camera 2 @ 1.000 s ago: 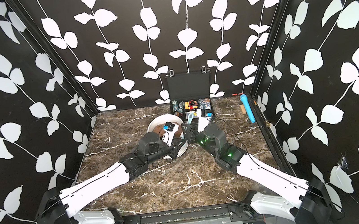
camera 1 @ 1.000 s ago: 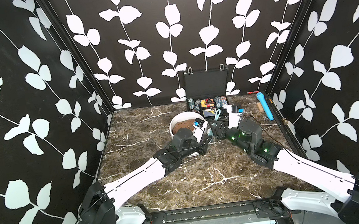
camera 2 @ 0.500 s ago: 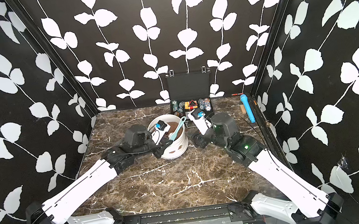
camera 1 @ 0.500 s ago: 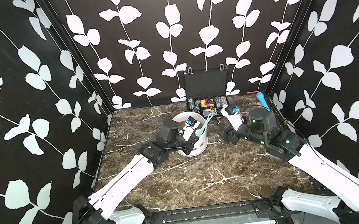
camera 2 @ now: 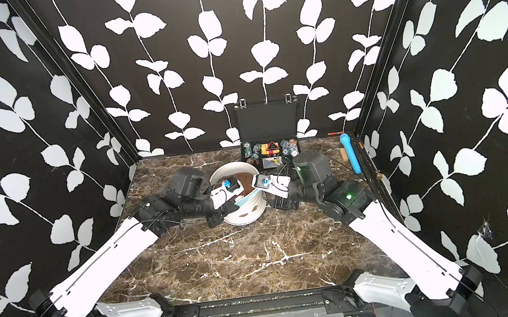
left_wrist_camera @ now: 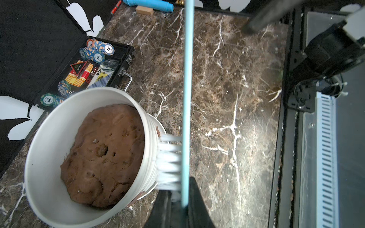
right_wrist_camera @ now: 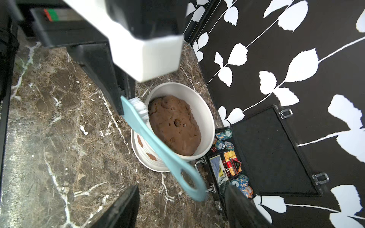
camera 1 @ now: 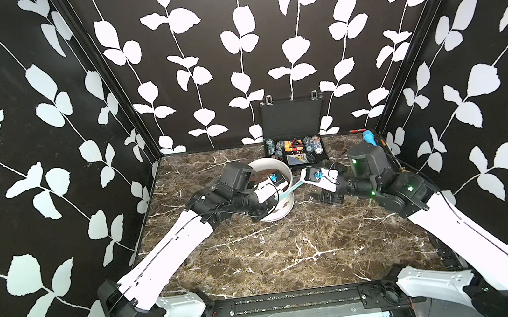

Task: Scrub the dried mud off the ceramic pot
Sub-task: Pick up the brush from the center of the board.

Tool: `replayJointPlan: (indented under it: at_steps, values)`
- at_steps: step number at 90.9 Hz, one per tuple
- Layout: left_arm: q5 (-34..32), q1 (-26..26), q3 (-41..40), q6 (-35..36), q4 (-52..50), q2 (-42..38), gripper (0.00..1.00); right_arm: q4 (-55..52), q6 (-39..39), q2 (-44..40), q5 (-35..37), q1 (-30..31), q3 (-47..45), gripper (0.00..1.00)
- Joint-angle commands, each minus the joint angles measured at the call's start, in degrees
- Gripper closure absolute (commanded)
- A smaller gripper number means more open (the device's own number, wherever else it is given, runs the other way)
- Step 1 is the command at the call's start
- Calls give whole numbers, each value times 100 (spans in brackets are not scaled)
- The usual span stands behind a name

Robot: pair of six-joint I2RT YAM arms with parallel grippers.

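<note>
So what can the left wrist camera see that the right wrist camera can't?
Only the left wrist view shows the blue tube and the small wooden block beside it. Only the right wrist view shows the loop at the end of the brush handle, and the right gripper with its jaws wide apart. Both views show the ceramic pot, the brown mound inside it, the brush with its white bristles held clear of the pot, and the open chip case.
</note>
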Motion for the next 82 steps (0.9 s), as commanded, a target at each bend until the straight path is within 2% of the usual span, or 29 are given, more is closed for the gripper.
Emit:
replayJointPlan:
  at_steps: [1, 13, 31, 45, 57, 82]
  values:
    - [-143, 24, 199, 611, -556, 3, 100, -137, -294, 7, -9, 45, 148, 29]
    - [-106, 19, 249, 793, -605, 47, 100, -247, -318, 141, -407, 78, 315, 29]
    - [-14, 29, 456, 949, -659, 153, 100, -697, -504, 426, -327, 292, 522, 33]
    - [78, 29, 541, 1068, -741, 238, 100, -797, -495, 544, -426, 333, 562, 41]
    - [91, 28, 586, 1235, -822, 251, 100, -885, -449, 626, -557, 329, 630, 53]
    - [234, 28, 704, 1620, -902, 153, 100, -1072, -446, 751, -551, 329, 674, 62]
